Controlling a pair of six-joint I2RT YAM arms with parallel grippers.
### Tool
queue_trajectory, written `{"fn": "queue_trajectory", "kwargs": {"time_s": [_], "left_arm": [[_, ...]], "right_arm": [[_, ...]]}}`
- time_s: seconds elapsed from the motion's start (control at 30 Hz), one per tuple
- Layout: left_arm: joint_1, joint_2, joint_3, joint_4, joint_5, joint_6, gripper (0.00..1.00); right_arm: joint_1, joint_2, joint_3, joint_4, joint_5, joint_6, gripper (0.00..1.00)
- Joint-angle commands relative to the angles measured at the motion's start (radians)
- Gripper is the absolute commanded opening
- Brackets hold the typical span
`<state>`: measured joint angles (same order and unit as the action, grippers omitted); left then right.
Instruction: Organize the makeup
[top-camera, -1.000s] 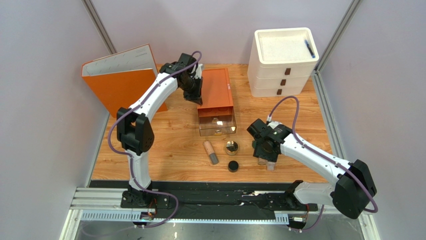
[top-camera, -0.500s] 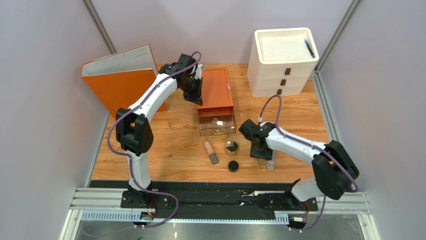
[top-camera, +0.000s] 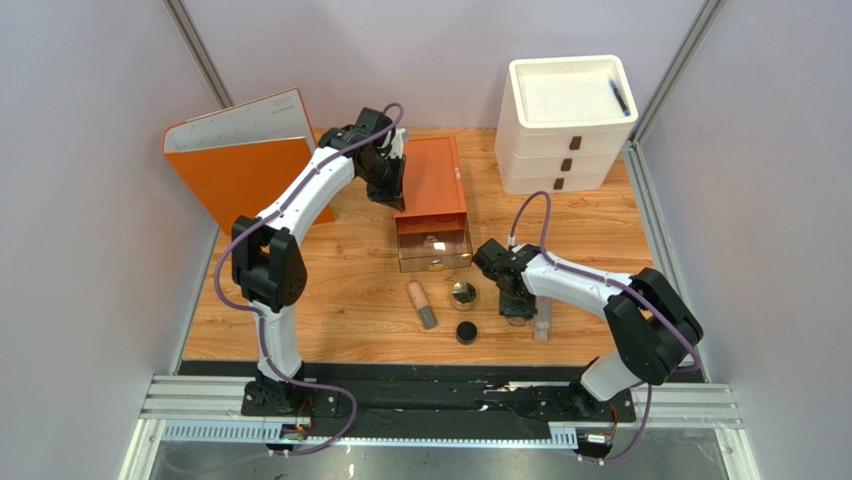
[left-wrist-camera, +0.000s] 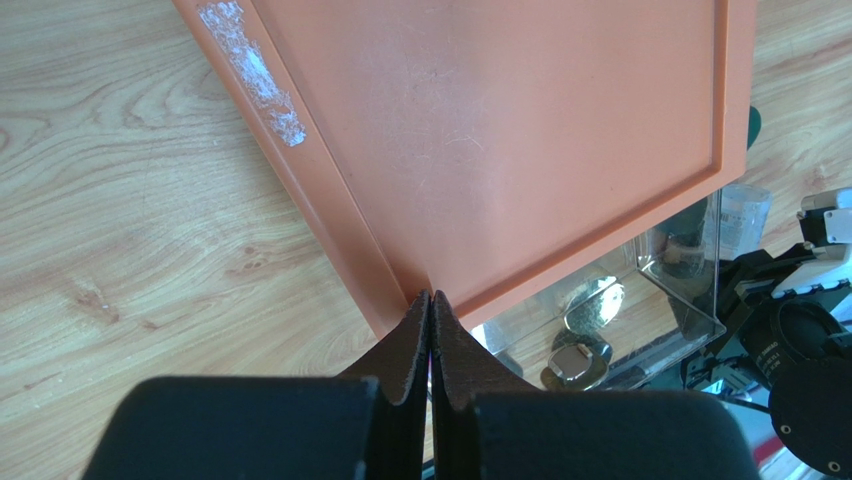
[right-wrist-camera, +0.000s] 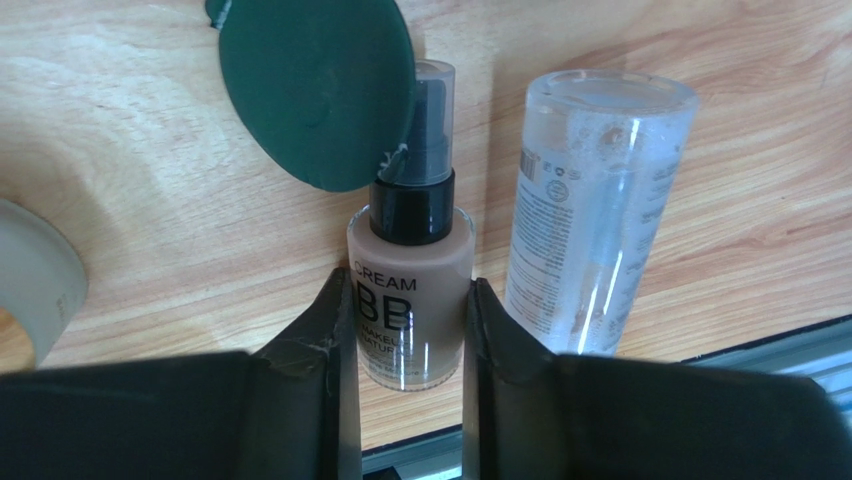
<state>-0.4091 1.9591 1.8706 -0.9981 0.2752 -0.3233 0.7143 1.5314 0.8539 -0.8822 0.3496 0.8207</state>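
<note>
Beside gold jar (top-camera: 463, 294), elbow bent, right gripper (right-wrist-camera: 408, 292) straddles BB bottle (right-wrist-camera: 411, 252)

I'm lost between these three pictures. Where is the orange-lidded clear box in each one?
Top external: the orange-lidded clear box sits mid-table, toward the back.
Left wrist: its orange lid fills the upper picture; clear front at lower right.
Right wrist: not in it; the BB cream bottle fills the middle.
Shared landmark: the wooden table, seen in all three.
</note>
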Motion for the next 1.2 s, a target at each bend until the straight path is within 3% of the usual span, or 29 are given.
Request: {"fn": "queue_trajectory", "kwargs": {"time_s": [0.0, 0.23, 0.5, 0.93, 1.17], "left_arm": [[0.009, 0.006, -0.027, -0.091, -0.077, 0.052, 0.0], [0.01, 0.003, -0.027, -0.091, -0.085, 0.056, 0.0], [0.009, 0.009, -0.027, -0.086, -0.08, 0.05, 0.0], [0.009, 0.024, -0.021, -0.088, -0.087, 0.055, 0.0], [0.01, 0.034, -0.021, -0.097, -0.096, 0.059, 0.0]], "right_arm": [[-0.001, -0.002, -0.004, 0.063, -0.012, 0.003, 0.0], [-0.001, -0.177, 0.08, -0.11, 0.006, 0.006, 0.0], [-0.001, -0.26, 0.347, -0.238, 0.063, -0.04, 0.0], [0.047, 0.016, 0.7, -0.093, 0.011, -0.325, 0.0], [0.05, 0.157, 0.809, -0.041, -0.067, -0.351, 0.0]]}}
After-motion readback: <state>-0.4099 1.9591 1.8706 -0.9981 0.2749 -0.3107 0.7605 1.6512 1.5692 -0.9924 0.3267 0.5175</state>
